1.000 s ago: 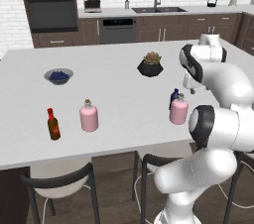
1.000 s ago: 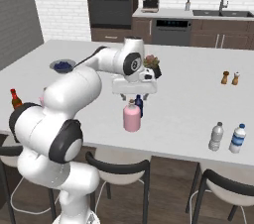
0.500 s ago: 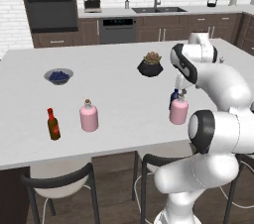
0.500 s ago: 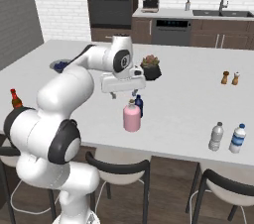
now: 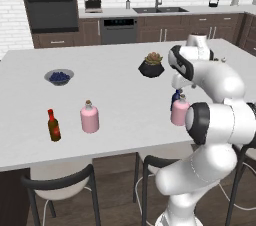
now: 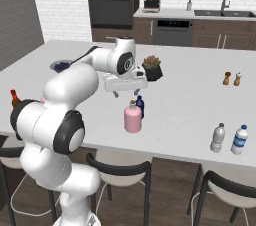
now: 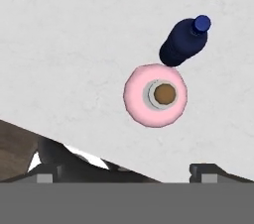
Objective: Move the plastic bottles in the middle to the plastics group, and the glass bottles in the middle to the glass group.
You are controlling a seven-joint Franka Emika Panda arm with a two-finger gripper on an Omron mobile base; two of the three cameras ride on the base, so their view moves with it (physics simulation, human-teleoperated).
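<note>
The two-finger gripper (image 6: 126, 91) hangs with its two short dark fingers (image 6: 116, 92) spread wide, pointing down, holding nothing. It hovers above the middle pair of bottles on the white island countertop (image 5: 115, 100).

Directly below it stands the squat pink flask with a short neck and brown cork stopper (image 7: 155, 95), upright; from above, the cork sits in a pale ring at the centre of the round pink body. Just beside the flask, on its far side, and seeming to touch it, stands the small dark blue bottle with a blue cap (image 7: 184, 42), also upright. In the right base view the blue bottle is partly hidden behind the pink flask.

Farther out, at the right end of the countertop near its front edge, stand a slim clear-grey bottle with a pale cap (image 6: 217, 137) and just beside it a clear bottle with a blue label and blue cap (image 6: 240, 139), both upright and capped; what they hold cannot be told.

At the left end, well apart from the middle pair, a matching pink corked flask (image 5: 89, 117) stands upright with a slim dark red-brown sauce bottle with a red cap (image 5: 53, 125) near it.

Toward the back of the countertop, a dark round pot (image 5: 151, 67) holds a small succulent-like plant, and a shallow grey bowl (image 5: 59, 76) holds dark blue berries.
</note>
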